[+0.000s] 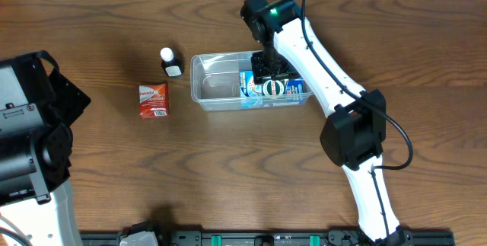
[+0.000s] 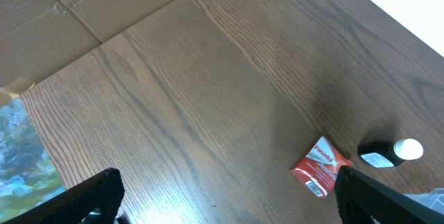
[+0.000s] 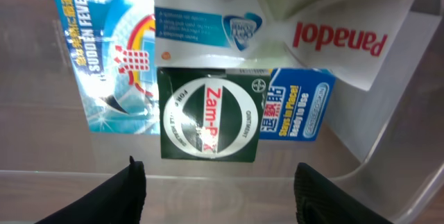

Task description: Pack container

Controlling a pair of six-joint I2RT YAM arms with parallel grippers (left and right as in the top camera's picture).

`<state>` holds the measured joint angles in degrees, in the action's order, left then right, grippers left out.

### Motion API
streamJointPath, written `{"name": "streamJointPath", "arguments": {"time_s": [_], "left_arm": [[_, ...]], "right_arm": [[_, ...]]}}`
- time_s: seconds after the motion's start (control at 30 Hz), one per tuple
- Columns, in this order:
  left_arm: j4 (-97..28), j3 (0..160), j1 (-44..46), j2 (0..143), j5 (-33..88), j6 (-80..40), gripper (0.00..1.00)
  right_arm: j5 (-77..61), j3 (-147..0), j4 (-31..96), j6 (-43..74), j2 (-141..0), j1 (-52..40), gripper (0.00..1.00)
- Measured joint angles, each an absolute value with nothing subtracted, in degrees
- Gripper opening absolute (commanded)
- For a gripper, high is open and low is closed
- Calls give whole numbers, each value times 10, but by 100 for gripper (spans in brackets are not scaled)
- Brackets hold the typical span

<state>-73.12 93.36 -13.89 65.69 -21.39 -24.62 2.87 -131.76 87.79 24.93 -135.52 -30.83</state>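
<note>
Container: the clear container point(image 1: 217, 87) sits near mid-worktop point(image 1: 228, 170), its long side running left to right.
Contents: a green box point(image 3: 208, 113) lies on a blue carton point(image 3: 111, 64), with the white Panadol box point(image 3: 277, 23) against the wall. All crowd the right half.
Open room: the container's left half shows bare floor.
Right end effector point(image 3: 222, 196): spread wide, gripping nothing, poised above the green box within the rim.
Left end effector point(image 2: 229, 203): spread, over bare wood, well apart from the container.
Outside: a dark bottle point(image 1: 170, 62) lies near the left wall, and a red sachet point(image 1: 154, 100) farther left.
</note>
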Motion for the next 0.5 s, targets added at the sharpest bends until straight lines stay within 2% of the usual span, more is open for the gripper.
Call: {"name": "streamJointPath", "arguments": {"time_s": [0.17,0.37,0.5], "left_arm": [[-731,934,-139,657,-214,-246,98],[-731,934,-139,657,-214,-246,98],[-731,934,-139,657,-214,-246,98]], "right_arm": [[29,-1318,866,238,-1355,-306,58],[28,-1366,866,212,-1355,-282,59],[28,-1418,869,193,-1355,-232,63]]}}
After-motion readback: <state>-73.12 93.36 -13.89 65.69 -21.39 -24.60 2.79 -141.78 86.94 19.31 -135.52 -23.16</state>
